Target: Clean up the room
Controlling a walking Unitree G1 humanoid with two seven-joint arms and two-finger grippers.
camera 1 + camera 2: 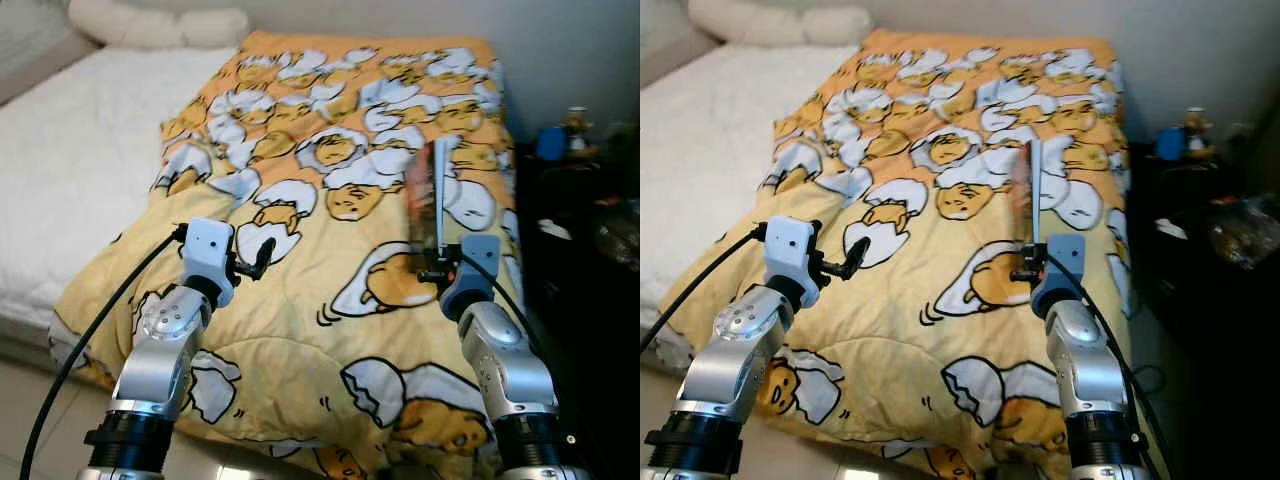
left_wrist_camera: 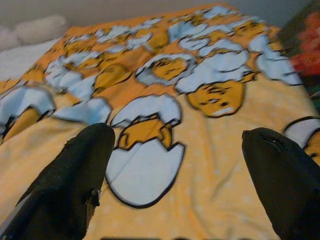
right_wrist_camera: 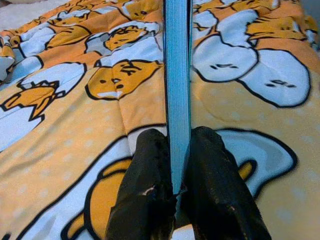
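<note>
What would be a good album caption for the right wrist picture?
The right gripper pinches a thin book edge-on above a yellow egg-patterned quilt.

I can't read the cover of the thin book (image 1: pixel 432 195); it blurs at its reddish side, upper right of centre. Its top runs off the frame in the right wrist view, and its lower edge is buried between the right tool (image 3: pixel 176 187) fingers. On the dark surface (image 1: pixel 575 250) at right, the small objects (image 1: pixel 575 125) are too tiny to identify. The pillow (image 1: pixel 150 22) is cropped at the top.
</note>
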